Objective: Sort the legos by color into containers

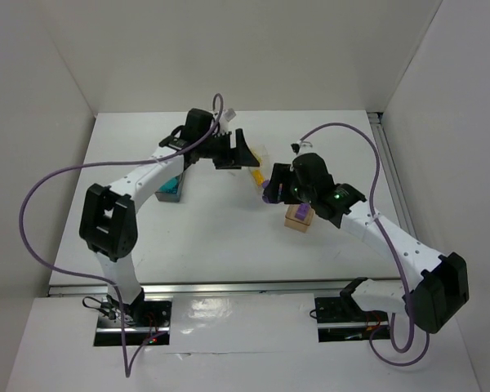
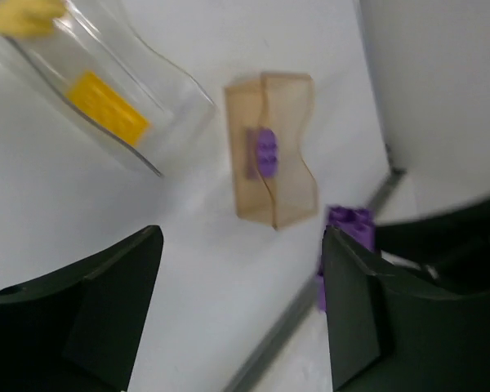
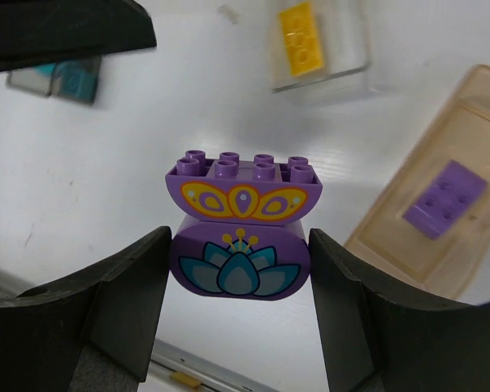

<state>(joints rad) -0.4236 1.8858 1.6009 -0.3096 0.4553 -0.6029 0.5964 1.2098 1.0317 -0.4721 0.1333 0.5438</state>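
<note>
Our right wrist view shows the flower-printed purple lego (image 3: 241,200) clamped in our right gripper (image 3: 238,273), beside the tan box (image 3: 474,122); our left gripper (image 2: 241,306) hovers nearby, fingers apart.

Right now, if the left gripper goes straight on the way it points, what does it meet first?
Most likely the tan box, which holds a purple brick. The open left gripper aims about there, but depth is unclear; it may touch the table first.
</note>
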